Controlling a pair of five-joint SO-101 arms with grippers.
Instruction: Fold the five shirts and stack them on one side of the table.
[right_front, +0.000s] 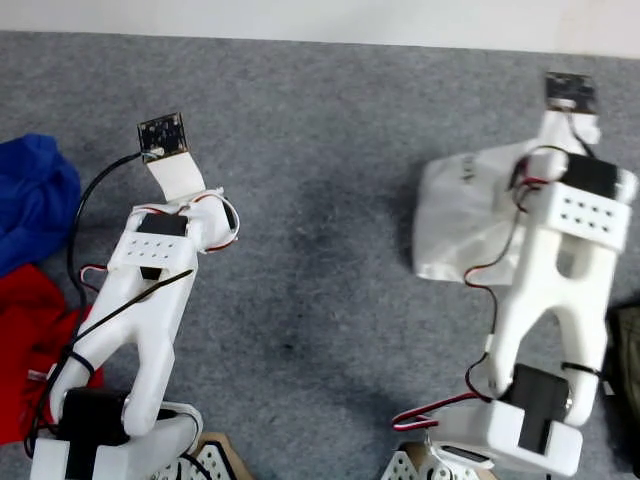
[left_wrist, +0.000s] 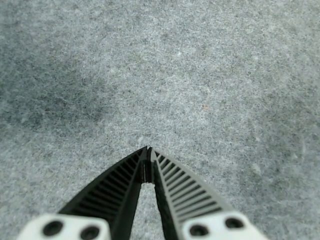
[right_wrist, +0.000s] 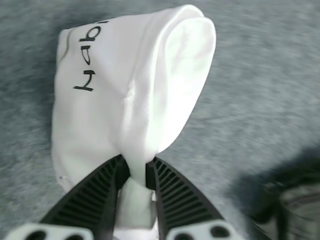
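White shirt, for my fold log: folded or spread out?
Folded over, not spread: the white shirt is doubled on itself, its edge pinched by the right gripper.

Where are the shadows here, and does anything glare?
High view: soft shadows darken the middle of the grey table. Left wrist view: a dim patch lies on the table beyond the shut left hand. Right wrist view: the white shirt pinched in the right hand glares brightest along its fold, and a dark shadow sits beside the dark cloth.
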